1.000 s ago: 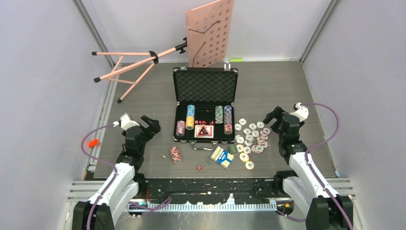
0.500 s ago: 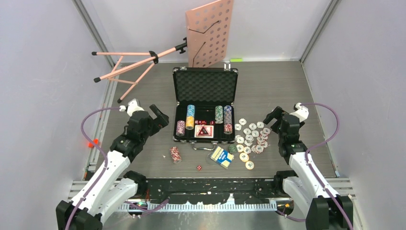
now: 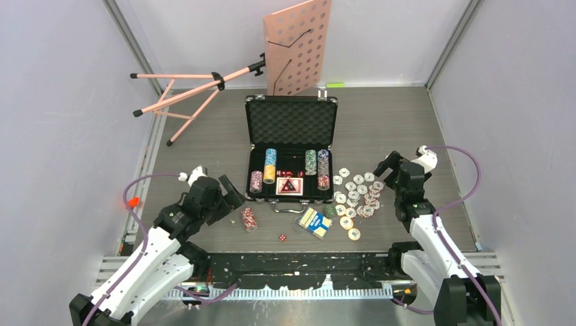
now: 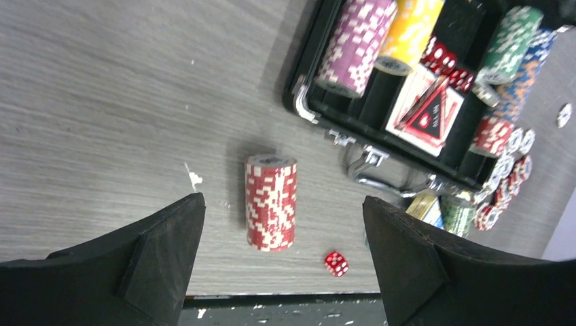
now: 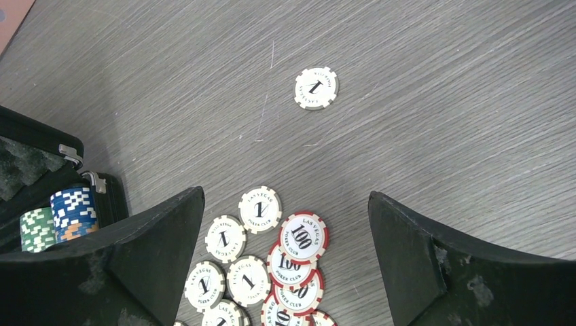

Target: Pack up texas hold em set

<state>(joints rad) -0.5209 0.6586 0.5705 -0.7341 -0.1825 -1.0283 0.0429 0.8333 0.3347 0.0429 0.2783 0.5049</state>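
- Near the middle of the counter (image 3: 407,115) the case (image 3: 291,121) lies open with its lid propped up toward the back. Its tray holds several chip stacks, a card deck and some red dice.
- Outside the case, just left of its handle, is the red chip stack (image 4: 270,202). A loose red die (image 4: 333,263) sits near it, toward the near edge.
- The left fingers (image 4: 163,251) are spread wide with nothing between them.
- In the left wrist view the red stack sits almost dead centre in the gap, ahead of the fingertips and touching neither finger.
- The stack's long axis runs straight away from that camera, at right angles to the line between the two fingers. Whether it stands on end or lies on its side I cannot tell for sure.
- As I judge it, the coming move is a straight approach onto the stack with no sideways correction. The fingers would then close on its striped rim sides.
- If the stack is lying down, that grip could let the chips splay. A clamp end to end would need a quarter turn of the wrist first.
- The right fingers (image 5: 149,251) are also wide apart and empty. They hang over the scattered flat chips (image 5: 260,208) just right of the case, and one lone white chip (image 5: 316,87) lies farther out.
- The left arm is much the nearer to the red stack, and the right arm is nearer to the scatter.
- A boxed deck (image 3: 315,222) lies in front of the case, between the two arms.
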